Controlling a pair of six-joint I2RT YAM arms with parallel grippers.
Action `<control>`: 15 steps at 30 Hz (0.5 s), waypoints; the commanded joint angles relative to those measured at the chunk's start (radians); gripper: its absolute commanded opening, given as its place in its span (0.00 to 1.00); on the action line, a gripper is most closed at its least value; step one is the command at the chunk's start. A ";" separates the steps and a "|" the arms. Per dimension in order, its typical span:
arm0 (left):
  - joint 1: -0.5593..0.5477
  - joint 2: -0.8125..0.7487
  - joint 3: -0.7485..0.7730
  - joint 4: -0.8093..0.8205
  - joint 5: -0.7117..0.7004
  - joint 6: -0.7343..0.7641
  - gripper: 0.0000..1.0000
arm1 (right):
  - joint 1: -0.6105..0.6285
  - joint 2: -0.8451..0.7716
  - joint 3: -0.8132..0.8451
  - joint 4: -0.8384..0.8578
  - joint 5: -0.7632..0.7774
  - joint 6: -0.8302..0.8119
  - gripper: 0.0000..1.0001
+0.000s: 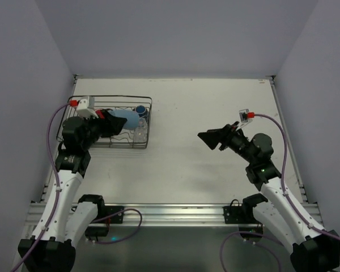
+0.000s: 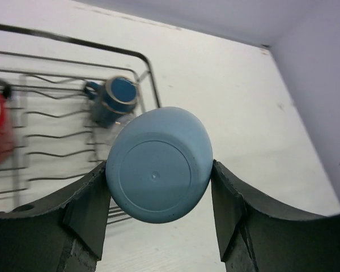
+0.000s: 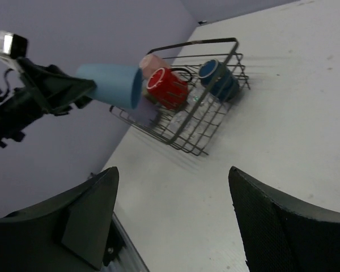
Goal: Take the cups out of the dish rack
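While the left gripper (image 2: 158, 190) clamps a pale blue cup (image 2: 157, 164) above the rack (image 1: 117, 97), the right gripper (image 3: 171, 181) stands spread, empty; a red mug (image 3: 167, 86) sits inside.

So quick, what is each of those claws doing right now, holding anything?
Left gripper: closed on the light blue cup.
Right gripper: open, holding nothing.

place: robot lab cell | evidence: plain walls (image 1: 175, 34), white table (image 1: 215, 113), aluminium rail (image 1: 170, 212)
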 commanded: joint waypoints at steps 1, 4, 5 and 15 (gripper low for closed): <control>-0.016 -0.007 -0.109 0.343 0.384 -0.191 0.08 | 0.090 0.047 -0.016 0.286 -0.020 0.151 0.79; -0.070 -0.023 -0.164 0.518 0.419 -0.306 0.07 | 0.174 0.122 -0.007 0.409 0.027 0.194 0.77; -0.106 -0.024 -0.172 0.555 0.421 -0.338 0.06 | 0.190 0.145 -0.002 0.436 0.025 0.203 0.77; -0.300 0.014 -0.276 0.825 0.373 -0.462 0.04 | 0.364 0.331 0.115 0.543 0.018 0.210 0.81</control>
